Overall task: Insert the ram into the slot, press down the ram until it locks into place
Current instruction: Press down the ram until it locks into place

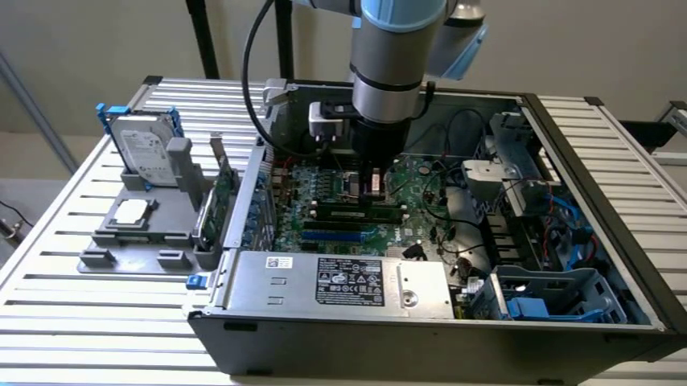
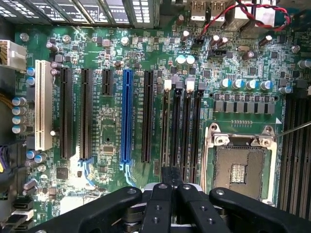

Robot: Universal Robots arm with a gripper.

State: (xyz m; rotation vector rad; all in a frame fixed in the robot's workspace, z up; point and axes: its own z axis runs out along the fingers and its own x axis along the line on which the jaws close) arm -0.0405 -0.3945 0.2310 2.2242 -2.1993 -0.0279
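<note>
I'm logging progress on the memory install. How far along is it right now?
Looks done: the ram already stands on edge along the slot on the motherboard.
In hand: the gripper is right above the ram.
Left: the locking. I cannot tell whether the ram is fully down or the end clips have closed.
</note>
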